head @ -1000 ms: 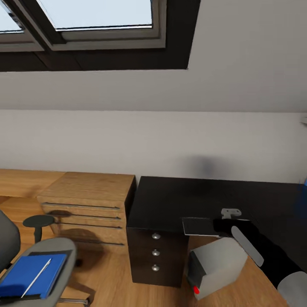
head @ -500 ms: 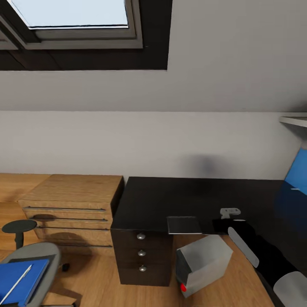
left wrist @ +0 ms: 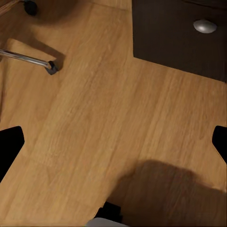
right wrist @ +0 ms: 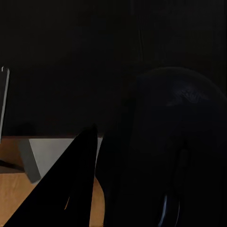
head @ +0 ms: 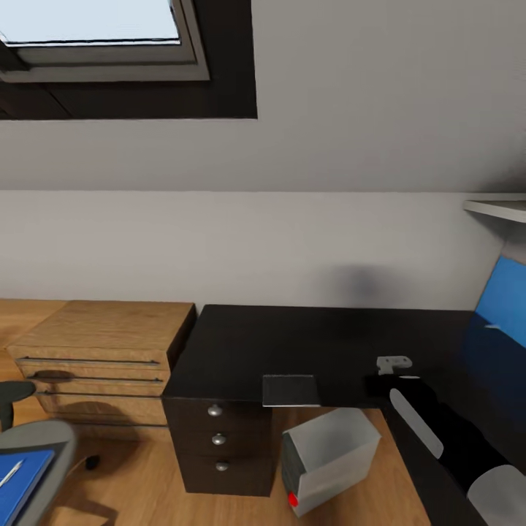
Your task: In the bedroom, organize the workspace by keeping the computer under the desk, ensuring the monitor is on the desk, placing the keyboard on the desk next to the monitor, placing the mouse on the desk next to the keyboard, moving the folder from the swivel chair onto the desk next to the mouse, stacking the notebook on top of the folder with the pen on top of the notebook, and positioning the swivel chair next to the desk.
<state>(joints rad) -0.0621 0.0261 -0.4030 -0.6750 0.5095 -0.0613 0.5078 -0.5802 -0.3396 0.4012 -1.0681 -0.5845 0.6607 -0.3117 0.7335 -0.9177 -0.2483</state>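
Find the left tool (left wrist: 113, 142) spread wide over floor (left wrist: 118, 85), likely nearer than the right to the folder (head: 18, 486) near-left on the chair (head: 44, 442) seat, then farther right the right tool (head: 380, 385), grip impossible to tell, close against the mouse (right wrist: 179, 142) at the surface's (head: 292, 340) near edge.

My head camera looks forward and down from some way back at the desk (head: 292, 343) and wall. My left wrist camera faces down, near the wooden floor (left wrist: 118, 118), catching the desk's drawer front. My right wrist camera sits very close over the desk's front edge.
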